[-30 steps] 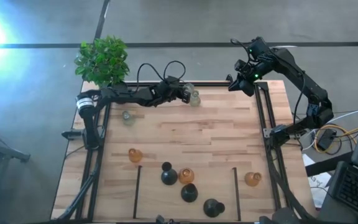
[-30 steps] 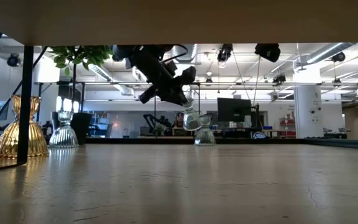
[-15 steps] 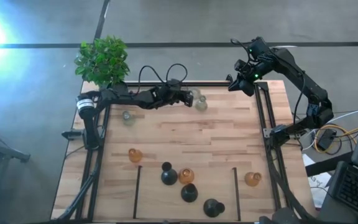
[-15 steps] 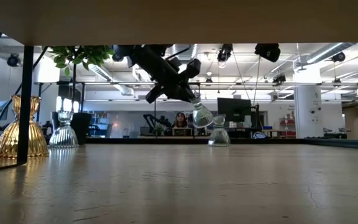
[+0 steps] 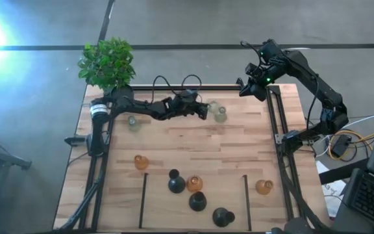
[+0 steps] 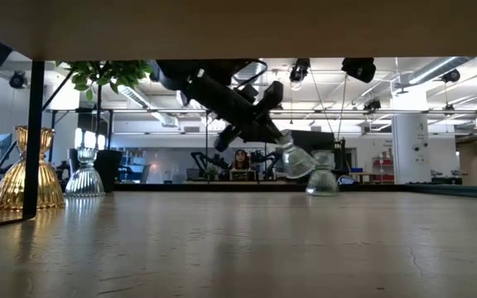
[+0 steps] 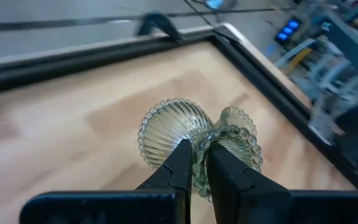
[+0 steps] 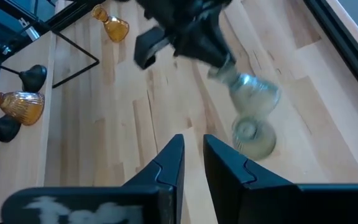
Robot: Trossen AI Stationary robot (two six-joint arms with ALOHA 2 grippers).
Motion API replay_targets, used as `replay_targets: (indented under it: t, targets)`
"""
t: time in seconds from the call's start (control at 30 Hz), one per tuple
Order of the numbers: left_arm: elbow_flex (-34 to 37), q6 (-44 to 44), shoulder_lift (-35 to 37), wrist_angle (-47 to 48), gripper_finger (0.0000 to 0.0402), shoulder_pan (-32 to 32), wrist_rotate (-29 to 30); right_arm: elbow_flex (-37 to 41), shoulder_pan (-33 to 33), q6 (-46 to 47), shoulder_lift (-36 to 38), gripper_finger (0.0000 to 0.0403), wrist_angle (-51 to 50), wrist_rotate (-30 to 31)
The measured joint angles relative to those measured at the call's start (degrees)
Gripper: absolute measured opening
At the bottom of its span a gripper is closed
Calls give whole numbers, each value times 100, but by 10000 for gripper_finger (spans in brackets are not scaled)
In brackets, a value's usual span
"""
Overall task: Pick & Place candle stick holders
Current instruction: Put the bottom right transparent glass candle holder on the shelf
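Along the near edge of the counter (image 5: 174,140) stand three black holders (image 5: 198,201) and one amber holder (image 5: 194,184), all upright, between two thin black rails, and a second amber holder just right of the rails; a third amber holder (image 5: 140,162) stands left of them, and past these the bare wood runs open across the middle; a clear holder (image 5: 133,121) stands upright near the left edge; farther in, the left tool (image 5: 205,110) is pinched shut on the neck of a pale holder (image 5: 214,108), lifted off the counter, its long axis tilted with the ribbed bulb pointing down and right; just beside it a second pale holder (image 5: 221,115) stands upright; the right tool (image 5: 249,88) hangs over the far right corner frame, fingers a narrow gap apart, holding nothing; a plant (image 5: 107,63) sits off the far left corner.
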State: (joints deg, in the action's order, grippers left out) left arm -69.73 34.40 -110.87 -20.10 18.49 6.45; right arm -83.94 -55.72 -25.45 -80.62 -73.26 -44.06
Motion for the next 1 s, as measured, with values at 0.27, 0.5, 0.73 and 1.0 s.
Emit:
replay_targets:
  t: [0.27,0.5,0.73,1.0]
  targets:
    - [-1030,-149,-641,363,32,-264,-421,0,0,0,0,62,-37,0]
    - [-1799,-442,-284,2034,32,-304,-405,16,22,-305,0,56,-228,8]
    - [-2204,303,437,2467,32,-286,-702,105,469,-992,11,66,-210,11]
    - [-2749,619,747,3474,32,-284,-698,49,1215,-1080,15,75,90,732]
